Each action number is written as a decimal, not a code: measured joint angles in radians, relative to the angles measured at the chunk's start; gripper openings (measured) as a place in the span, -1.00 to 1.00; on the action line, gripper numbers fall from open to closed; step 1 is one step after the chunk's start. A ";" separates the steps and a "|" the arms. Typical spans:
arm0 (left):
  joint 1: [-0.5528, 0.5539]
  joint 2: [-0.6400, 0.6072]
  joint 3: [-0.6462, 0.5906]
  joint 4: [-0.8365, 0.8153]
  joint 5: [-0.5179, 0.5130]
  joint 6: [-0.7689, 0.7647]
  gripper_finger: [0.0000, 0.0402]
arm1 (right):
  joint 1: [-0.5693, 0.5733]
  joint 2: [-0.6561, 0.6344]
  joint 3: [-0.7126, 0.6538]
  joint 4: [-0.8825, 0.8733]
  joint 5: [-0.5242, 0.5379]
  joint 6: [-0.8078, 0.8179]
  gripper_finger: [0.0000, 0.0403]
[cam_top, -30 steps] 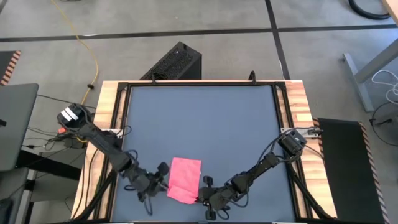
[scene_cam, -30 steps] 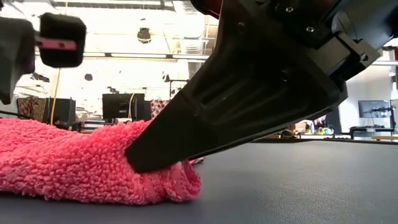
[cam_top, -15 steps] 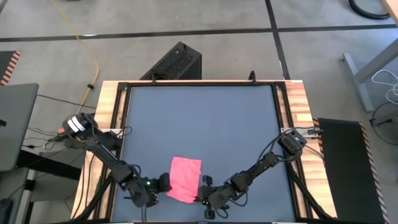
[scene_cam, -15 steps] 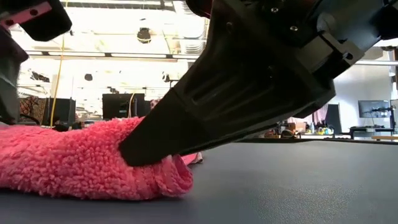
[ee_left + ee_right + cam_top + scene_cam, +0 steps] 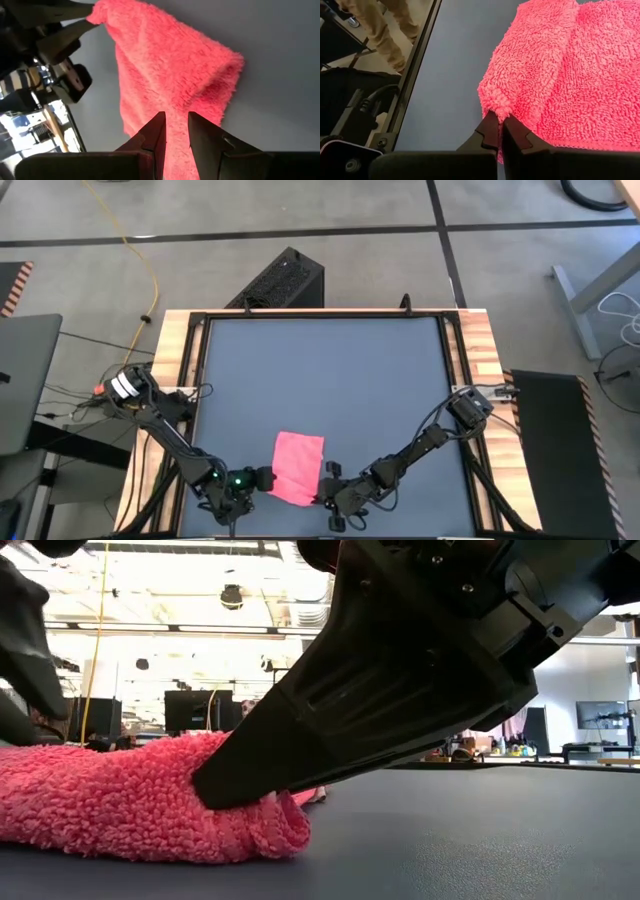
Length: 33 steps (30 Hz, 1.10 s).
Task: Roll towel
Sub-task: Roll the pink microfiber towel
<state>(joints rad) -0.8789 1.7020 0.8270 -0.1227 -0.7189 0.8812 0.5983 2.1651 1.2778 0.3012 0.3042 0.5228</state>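
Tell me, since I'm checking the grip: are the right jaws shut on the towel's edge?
Yes: in the right wrist view the right gripper pinches the towel at its folded corner.
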 joint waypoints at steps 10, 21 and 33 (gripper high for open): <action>0.002 0.001 -0.001 0.003 0.097 0.012 -0.65 | 0.000 0.000 0.000 0.019 0.000 0.000 -0.90; 0.008 0.002 -0.001 0.093 0.165 0.043 -0.65 | -0.002 0.000 0.000 0.026 0.000 0.000 -0.90; 0.022 0.002 -0.002 0.184 0.211 -0.158 -0.93 | -0.018 0.000 0.000 0.047 0.008 -0.013 -0.90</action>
<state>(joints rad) -0.8566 1.7039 0.8249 0.0615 -0.5075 0.7236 0.5804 2.1651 1.2778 0.3485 0.3126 0.5098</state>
